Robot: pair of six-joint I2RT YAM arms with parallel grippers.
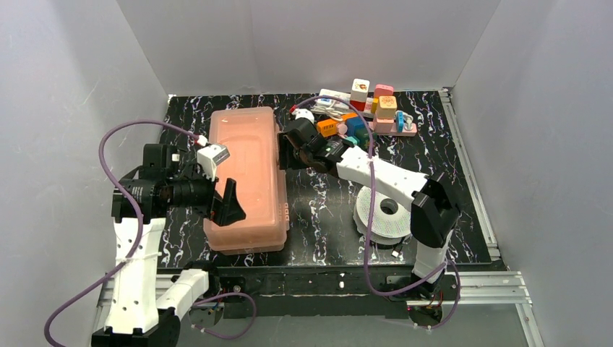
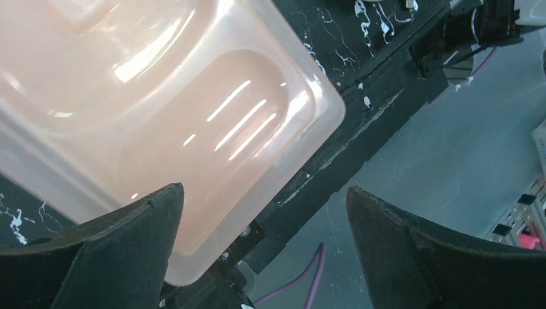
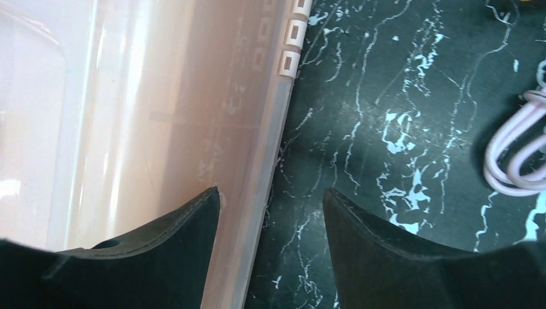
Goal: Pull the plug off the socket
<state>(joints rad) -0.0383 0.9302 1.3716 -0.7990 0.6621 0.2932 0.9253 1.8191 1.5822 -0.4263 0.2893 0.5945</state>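
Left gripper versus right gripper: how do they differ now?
The left gripper is over the near end of the pink bin; the right gripper is at the bin's right edge, farther back. The left fingers look spread wider than the right fingers. Both are open and empty.

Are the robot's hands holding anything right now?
No, nothing is held. The left gripper hangs open above the pink box, and the right gripper hangs open over that box's edge.
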